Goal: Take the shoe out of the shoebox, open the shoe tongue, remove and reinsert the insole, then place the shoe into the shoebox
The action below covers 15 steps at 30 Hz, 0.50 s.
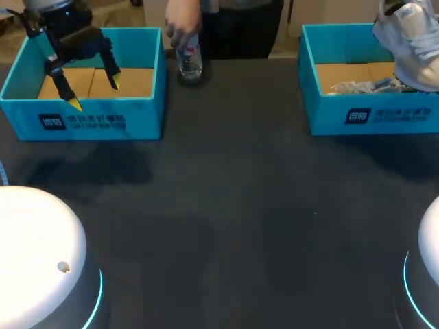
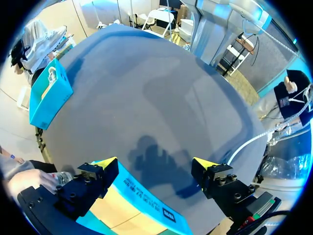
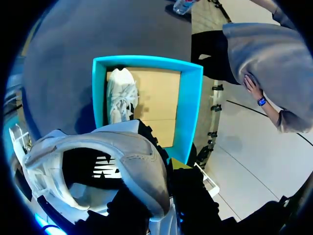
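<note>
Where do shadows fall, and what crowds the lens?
Head view: soft shadow on the dark table before the left turquoise cardboard shoebox. Left wrist view: left gripper's shadow on the table ahead. Right wrist view: the white sneaker fills the foreground.

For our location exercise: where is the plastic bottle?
Head view: plastic bottle at the table's far edge, just right of the left shoebox, under a person's hand.
</note>
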Available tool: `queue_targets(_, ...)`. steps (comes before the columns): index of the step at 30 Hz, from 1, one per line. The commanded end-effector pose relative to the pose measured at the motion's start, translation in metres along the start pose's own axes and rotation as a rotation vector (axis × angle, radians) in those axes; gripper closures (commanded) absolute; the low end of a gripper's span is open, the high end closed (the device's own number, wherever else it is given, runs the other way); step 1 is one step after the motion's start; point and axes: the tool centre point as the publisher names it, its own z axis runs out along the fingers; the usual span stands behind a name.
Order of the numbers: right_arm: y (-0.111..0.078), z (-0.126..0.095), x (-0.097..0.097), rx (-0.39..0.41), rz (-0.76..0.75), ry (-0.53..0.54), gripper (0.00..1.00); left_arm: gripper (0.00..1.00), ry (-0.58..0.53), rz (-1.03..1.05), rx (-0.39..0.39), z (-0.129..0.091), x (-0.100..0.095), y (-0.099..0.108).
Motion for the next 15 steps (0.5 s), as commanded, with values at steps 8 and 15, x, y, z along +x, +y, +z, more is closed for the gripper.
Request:
queue_targets(8, -0.024, 0.026, -0.051, 0.057, 0.028, 0.006, 1.00, 0.00, 0.003, 0.001, -0.002, 0.000, 0.000, 0.001)
queue_targets(15, -0.046, 0.055, -0.101, 0.014, 0.044, -0.020, 1.00, 0.00, 0.003, 0.001, -0.002, 0.000, 0.000, 0.001)
